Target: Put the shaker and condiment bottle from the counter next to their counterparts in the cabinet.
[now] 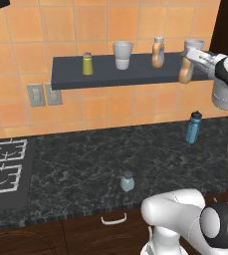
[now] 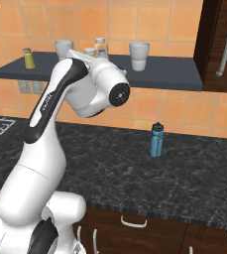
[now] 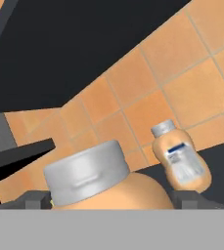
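My gripper (image 1: 186, 64) is shut on the condiment bottle (image 1: 185, 72), a slim amber bottle with a pale cap, and holds it upright at the front edge of the cabinet (image 1: 105, 74), near its right end. In the hand view the bottle (image 3: 91, 175) sits between the fingertips (image 3: 33, 200), and the curvy orange bottle (image 3: 180, 162) stands just beyond it to the right. On the shelf that curvy bottle (image 1: 158, 53) stands left of my hand, and the yellow-green shaker (image 1: 87, 64) is further left. The pale shaker (image 1: 127, 182) stands on the counter (image 1: 75, 164) near the front edge.
Two white cups (image 1: 122, 55) (image 1: 193, 46) stand on the shelf, one in the middle and one behind my hand. A blue bottle (image 1: 193, 127) stands at the back of the counter. A stove (image 1: 6, 169) lies at the left. A dark tall cabinet (image 2: 224, 44) bounds the right.
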You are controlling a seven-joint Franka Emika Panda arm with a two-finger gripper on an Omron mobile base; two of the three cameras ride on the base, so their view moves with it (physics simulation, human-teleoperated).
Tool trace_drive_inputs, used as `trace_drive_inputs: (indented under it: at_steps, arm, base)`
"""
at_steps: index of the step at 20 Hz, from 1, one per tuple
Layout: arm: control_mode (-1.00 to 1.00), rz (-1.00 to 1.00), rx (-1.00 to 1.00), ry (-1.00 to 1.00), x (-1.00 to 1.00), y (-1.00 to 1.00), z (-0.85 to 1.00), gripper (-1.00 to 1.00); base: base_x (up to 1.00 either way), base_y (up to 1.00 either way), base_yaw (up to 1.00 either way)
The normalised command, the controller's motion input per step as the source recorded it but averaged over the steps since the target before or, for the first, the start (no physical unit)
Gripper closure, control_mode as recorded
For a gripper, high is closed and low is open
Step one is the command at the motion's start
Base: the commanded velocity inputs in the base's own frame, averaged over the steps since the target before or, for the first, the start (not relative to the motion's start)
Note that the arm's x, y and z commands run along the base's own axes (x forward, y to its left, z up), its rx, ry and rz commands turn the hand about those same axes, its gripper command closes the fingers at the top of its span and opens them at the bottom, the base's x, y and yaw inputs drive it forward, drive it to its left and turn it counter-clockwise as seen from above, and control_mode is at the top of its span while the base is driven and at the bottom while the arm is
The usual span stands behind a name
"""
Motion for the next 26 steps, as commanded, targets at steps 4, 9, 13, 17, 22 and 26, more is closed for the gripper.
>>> trace_drive_inputs:
  at_steps: [4, 9, 13, 17, 22, 26]
  arm:
    - [-1.0, 0.0, 0.0, -0.06, -0.01, 0.13, 0.06, 1.0]
    - [-1.0, 0.0, 0.0, -0.07, 0.28, 0.0, 0.0, 1.0]
    - [-1.0, 0.0, 0.0, -0.12, 0.69, 0.0, 0.0, 1.0]
    - [-1.0, 0.02, 0.0, -0.01, 0.01, 0.0, 0.0, 1.0]
    - [-1.0, 0.0, 0.0, -0.02, 0.37, -0.24, 0.09, 1.0]
    - [-1.0, 0.0, 0.0, -0.01, 0.06, 0.0, 0.01, 1.0]
  base:
    - [0.0, 0.0, 0.0]
    - [0.0, 0.0, 0.0]
    - [0.0, 0.0, 0.0]
    - [0.0, 0.0, 0.0]
    - [0.0, 0.0, 0.0]
    - [0.0, 0.0, 0.0]
